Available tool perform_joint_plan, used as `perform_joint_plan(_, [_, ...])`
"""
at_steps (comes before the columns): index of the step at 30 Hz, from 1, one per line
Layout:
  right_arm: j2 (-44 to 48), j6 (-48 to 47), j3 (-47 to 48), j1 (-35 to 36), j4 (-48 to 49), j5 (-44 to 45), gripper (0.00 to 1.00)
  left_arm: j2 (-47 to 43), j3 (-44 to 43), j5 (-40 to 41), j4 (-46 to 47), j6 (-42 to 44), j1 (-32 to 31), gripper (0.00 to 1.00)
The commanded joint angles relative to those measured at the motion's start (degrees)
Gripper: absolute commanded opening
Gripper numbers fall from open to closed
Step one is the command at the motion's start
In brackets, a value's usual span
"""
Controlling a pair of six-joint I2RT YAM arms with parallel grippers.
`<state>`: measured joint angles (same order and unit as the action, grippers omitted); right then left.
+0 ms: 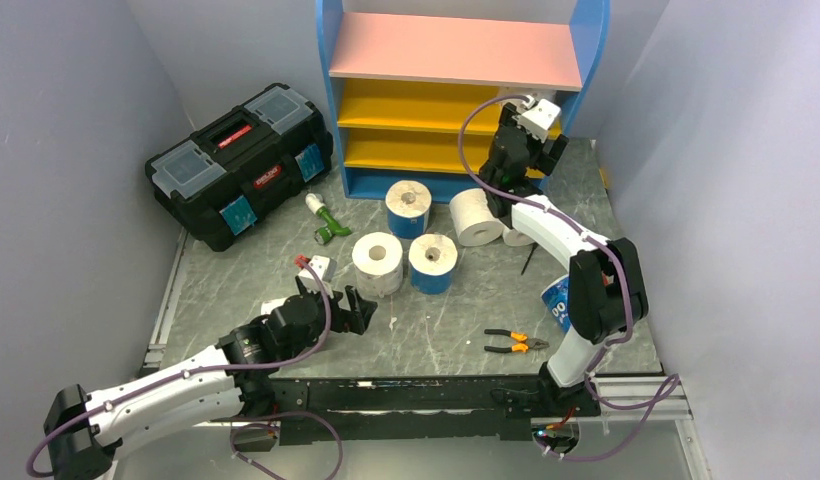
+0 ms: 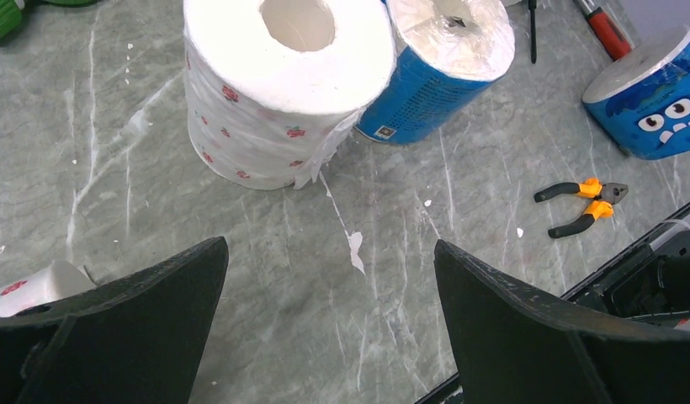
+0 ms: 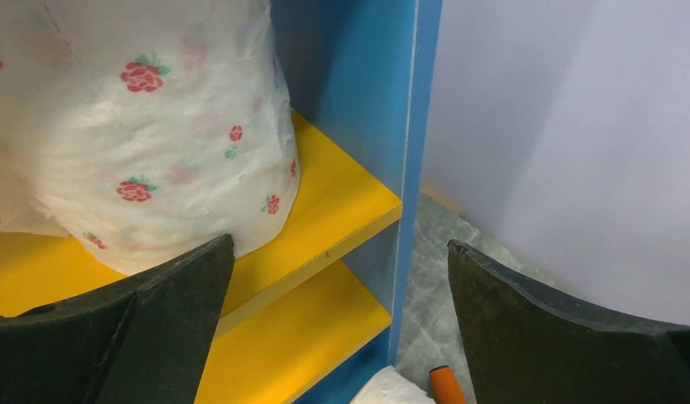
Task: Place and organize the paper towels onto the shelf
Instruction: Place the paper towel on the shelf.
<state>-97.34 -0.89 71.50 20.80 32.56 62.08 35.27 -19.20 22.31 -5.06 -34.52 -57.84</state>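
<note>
The shelf (image 1: 456, 50) stands at the back, blue-framed with a pink top board and yellow lower boards. In the right wrist view a white paper towel roll with red flowers (image 3: 140, 126) sits on a yellow board (image 3: 342, 202) by the blue upright. My right gripper (image 3: 340, 248) is open and empty just in front of it, at the shelf's right end (image 1: 529, 150). Several rolls stand on the table: a flowered white one (image 2: 274, 93), blue-wrapped ones (image 2: 434, 67) (image 1: 408, 207), and a white one lying on its side (image 1: 476, 216). My left gripper (image 2: 329, 252) hangs open over bare table, short of the flowered roll.
A black toolbox (image 1: 241, 160) sits at the back left, with a green-and-white object (image 1: 326, 220) beside it. Orange-handled pliers (image 1: 516, 342) lie near the front right. A blue roll with a cartoon face (image 2: 653, 93) lies by the right arm's base. An orange tool handle (image 3: 447, 385) lies below the shelf.
</note>
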Motion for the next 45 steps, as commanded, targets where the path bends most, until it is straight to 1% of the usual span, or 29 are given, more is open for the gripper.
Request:
perform_joint_plan(1, [3.7, 0.8, -0.2, -0.7, -0.4, 2.0, 1.0, -1.5, 0.1, -0.2, 1.7, 0.0, -0.3, 0.99])
perform_joint_plan(5, [4.5, 0.8, -0.7, -0.9, -1.1, 2.2, 1.0, -2.8, 0.6, -0.2, 1.2, -0.5, -0.3, 0.99])
perform_joint_plan(10, [7.0, 4.4, -1.7, 0.0, -3.6, 0.5, 1.0, -4.1, 1.3, -0.4, 1.2, -1.0, -0.3, 0.99])
perform_joint_plan(14, [9.5, 1.5, -3.2, 4.3, -3.0, -0.5, 1.0, -4.2, 1.5, -1.0, 1.5, -1.3, -0.3, 0.99])
perform_joint_plan(17, [11.8, 2.0, -4.4, 7.6, -5.9, -0.7, 1.0, -4.2, 1.6, -1.4, 1.5, -1.6, -0.3, 0.99])
perform_joint_plan(20, [13.6, 2.3, -6.5, 10.3, -6.2, -5.2, 0.99, -4.3, 1.8, -1.9, 1.7, -2.1, -0.3, 0.99])
perform_joint_plan(21, [13.6, 2.9, -6.6, 10.7, -6.9, -7.0, 0.98, -4.2, 2.0, -2.1, 1.8, -2.2, -0.3, 1.0])
perform_joint_plan(24, [12.9, 5.5, -5.6, 11.2, -10.2, -11.0, 0.9, -4.3, 2.1, -2.8, 2.1, -2.8, -0.3, 0.99])
perform_joint_plan(26, [12.6, 5.5, -6.4, 11.7, -9.0, -12.7, 0.87, -4.4, 2.2, -3.1, 2.2, -3.2, -0.3, 0.99])
perform_joint_plan(30, [10.0, 3.7, -7.0, 11.5, -2.3, -14.8, 0.87, -5.0, 2.5, -3.1, 2.0, -3.8, -0.3, 0.99])
perform_joint_plan(33, [6.8, 2.6, -4.8, 10.7, -1.6, -16.1, 0.86, -5.5, 2.4, -3.4, 1.6, -4.4, -0.3, 0.99])
perform_joint_plan(35, [7.6, 2.4, -5.8, 11.0, -1.0, -18.0, 0.85, -6.2, 2.3, -3.2, 0.8, -4.6, -0.3, 0.99])
perform_joint_plan(39, [13.5, 7.0, -10.9, 12.3, -2.2, -21.7, 0.86, -8.9, 2.5, -1.8, -1.1, -4.4, -0.3, 0.99])
perform_joint_plan(42, [20.2, 14.9, -13.6, 12.9, -10.0, -24.3, 0.87, -10.7, 1.8, -0.5, -3.3, -3.6, -0.3, 0.99])
perform_joint_plan(45, [25.5, 23.4, -14.9, 13.1, -20.2, -28.4, 0.88, -11.7, 1.0, 0.9, -5.6, -2.9, -0.3, 0.99])
